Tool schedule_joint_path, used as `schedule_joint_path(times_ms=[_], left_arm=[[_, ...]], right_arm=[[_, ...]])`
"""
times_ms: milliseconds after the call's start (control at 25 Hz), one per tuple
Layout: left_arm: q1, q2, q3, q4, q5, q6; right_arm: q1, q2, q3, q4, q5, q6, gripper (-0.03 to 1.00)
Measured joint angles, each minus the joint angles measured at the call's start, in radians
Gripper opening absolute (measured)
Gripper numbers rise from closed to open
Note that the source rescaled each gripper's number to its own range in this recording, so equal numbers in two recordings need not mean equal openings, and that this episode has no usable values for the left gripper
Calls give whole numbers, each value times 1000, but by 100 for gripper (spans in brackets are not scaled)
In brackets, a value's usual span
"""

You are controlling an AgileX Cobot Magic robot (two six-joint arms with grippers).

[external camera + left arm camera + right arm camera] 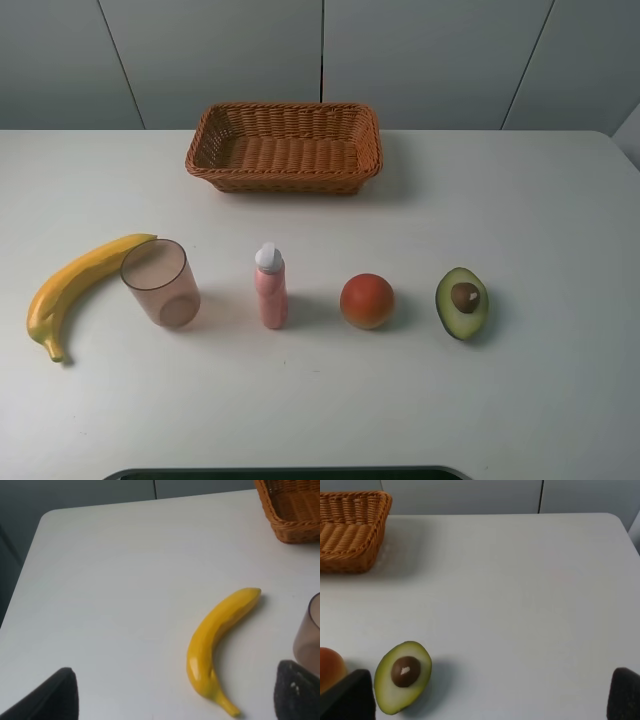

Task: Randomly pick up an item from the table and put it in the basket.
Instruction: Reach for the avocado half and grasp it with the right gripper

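I see my left gripper (172, 692) and right gripper (487, 697) both spread wide and holding nothing, with the halved avocado (462, 302) lying pit-up on the table (560, 200), nearer me than the basket (285, 148) and right of it.

A white table (560, 200) carries a wicker basket (285, 183) at the back and, in a front row, a banana (75, 285), translucent cup (162, 283), pink bottle (271, 288), red-orange fruit (367, 301) and halved avocado (462, 302).
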Motion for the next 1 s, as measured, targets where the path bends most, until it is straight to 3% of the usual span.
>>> schedule_joint_path(times_ms=[1000], left_arm=[[0, 0, 0, 0, 0, 0]], right_arm=[[0, 0, 0, 0, 0, 0, 99]])
